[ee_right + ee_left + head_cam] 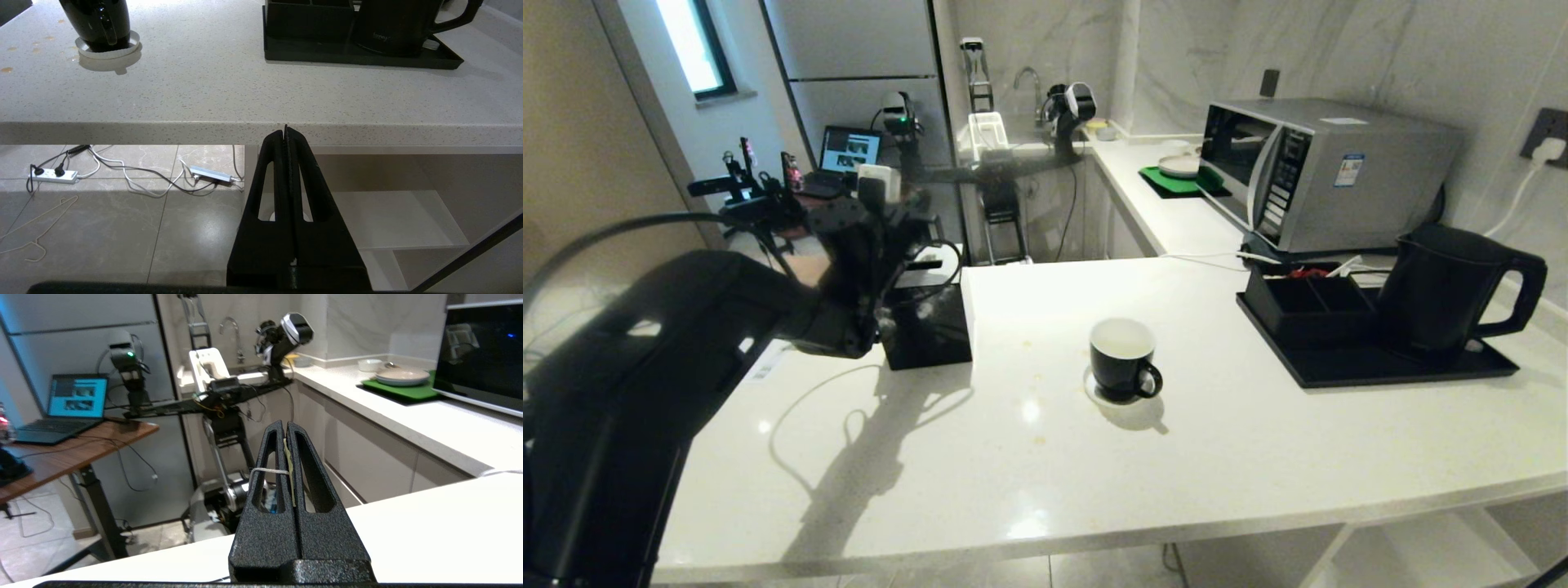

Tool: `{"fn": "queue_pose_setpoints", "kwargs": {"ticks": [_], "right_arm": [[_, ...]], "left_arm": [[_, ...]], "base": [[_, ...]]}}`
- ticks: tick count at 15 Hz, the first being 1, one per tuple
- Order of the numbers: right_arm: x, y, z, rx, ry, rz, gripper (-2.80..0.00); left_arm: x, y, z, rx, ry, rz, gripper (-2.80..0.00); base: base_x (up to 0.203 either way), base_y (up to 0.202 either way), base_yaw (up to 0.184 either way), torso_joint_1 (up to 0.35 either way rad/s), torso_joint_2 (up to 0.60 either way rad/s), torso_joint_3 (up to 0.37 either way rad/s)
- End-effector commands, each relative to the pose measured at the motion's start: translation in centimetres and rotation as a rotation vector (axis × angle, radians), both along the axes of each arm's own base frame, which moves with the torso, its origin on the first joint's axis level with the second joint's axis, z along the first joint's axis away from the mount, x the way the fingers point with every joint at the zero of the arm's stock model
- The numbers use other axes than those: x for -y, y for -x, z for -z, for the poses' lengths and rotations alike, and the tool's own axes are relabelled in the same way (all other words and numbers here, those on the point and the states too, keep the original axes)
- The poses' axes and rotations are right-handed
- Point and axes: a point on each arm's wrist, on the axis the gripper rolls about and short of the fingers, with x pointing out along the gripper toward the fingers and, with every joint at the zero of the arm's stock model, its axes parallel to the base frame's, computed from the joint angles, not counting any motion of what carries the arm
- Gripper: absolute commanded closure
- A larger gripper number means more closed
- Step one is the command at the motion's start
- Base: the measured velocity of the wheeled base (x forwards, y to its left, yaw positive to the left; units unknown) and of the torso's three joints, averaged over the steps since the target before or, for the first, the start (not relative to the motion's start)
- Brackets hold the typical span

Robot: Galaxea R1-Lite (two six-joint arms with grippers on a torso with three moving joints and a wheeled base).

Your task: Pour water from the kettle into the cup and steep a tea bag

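- The left gripper point(286, 428) is raised over the left end of the white desk point(980, 457), near its far-left corner and just beside a glossy black box point(929, 327) that stands there.
- Its fingers point(304, 473) are pressed fully together. A thin pale string point(267, 471) wraps across one finger, and a sliver of pale yellow-green tag point(289, 465) is pinched in the seam between them. The sachet of the tea bag itself cannot be seen in any view.
- The cup point(1123, 359) stands upright on a small white coaster point(1094, 390) near the middle of the desk, its handle turned towards the near edge, its white inside facing up. Whether it holds water cannot be told.
- The kettle point(1450, 294) sits upright on a flat black tray point(1388, 367) towards the right end of the desk, handle pointing to the right edge. On the same tray, just beside the kettle on the cup's side, is a black compartmented box point(1298, 298).
- A silver microwave point(1327, 167) stands behind the tray, against the far wall.
- The right gripper point(286, 132) hangs in front of the near edge of the desk, a little above the desktop's height, fingers closed flat against each other with nothing between them, well apart from cup and kettle.
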Motion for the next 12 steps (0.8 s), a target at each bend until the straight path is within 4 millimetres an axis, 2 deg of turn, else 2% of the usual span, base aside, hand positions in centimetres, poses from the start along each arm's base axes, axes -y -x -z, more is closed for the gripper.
{"fn": "queue_pose_setpoints", "kwargs": {"ticks": [1,4,10,12], "right_arm": [[0.0,0.0,0.0,-0.001,0.001,-0.001,0.00],[0.0,0.0,0.0,-0.002,0.001,-0.001,0.00],[0.0,0.0,0.0,-0.001,0.001,-0.001,0.00],[0.0,0.0,0.0,-0.002,0.001,-0.001,0.00]], "left_arm": [[0.4,-0.1,0.5,-0.003,-0.003,0.023,0.00],[0.6,0.0,0.2,0.003,-0.007,0.043,0.00],[-0.2,0.7,-2.3,0.051,0.004,0.020,0.00],[-0.4,0.8,-2.6,0.057,0.004,0.015,0.00]], "base": [[0.000,0.000,0.000,0.000,0.00,0.000],[0.000,0.000,0.000,0.000,0.00,0.000],[0.000,0.000,0.000,0.000,0.00,0.000],[0.000,0.000,0.000,0.000,0.00,0.000]]}}
